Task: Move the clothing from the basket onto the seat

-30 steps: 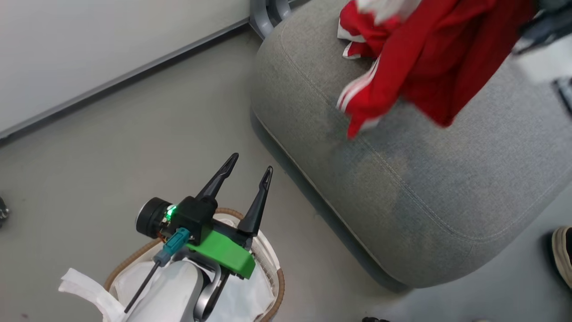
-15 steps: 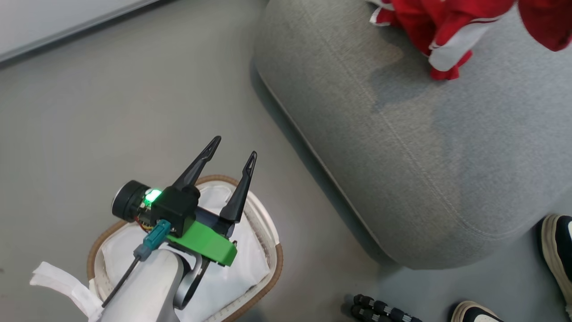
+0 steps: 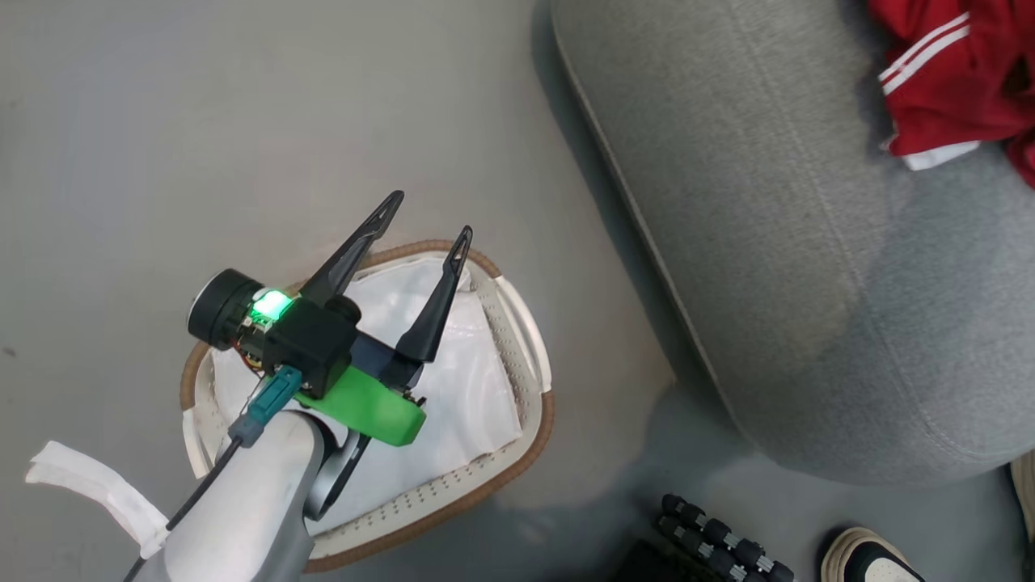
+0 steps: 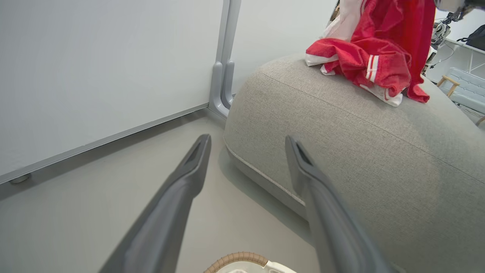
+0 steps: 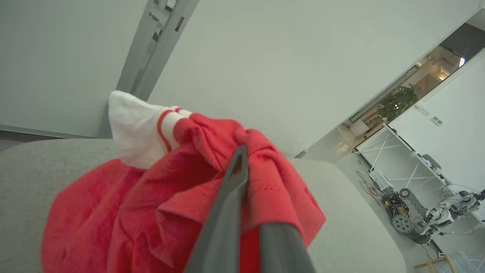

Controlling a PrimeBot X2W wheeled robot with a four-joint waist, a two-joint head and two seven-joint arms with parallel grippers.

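So in the head view the left gripper (image 3: 430,214) hangs over the basket (image 3: 543,420) on the floor (image 3: 242,121), fingers (image 3: 356,250) spread wide with nothing between them. The white liner sheet (image 3: 477,380) lies inside the basket, and the grey seat (image 3: 808,242) is just to the right. The left wrist view adds the bigger picture, with the red clothing (image 4: 363,57) heaped on the far top of the seat, white stripes and all. The right wrist view gives the close-up: the right gripper (image 5: 242,163) is clenched tight on a fold of that jersey, and the rest is slumped on the seat.
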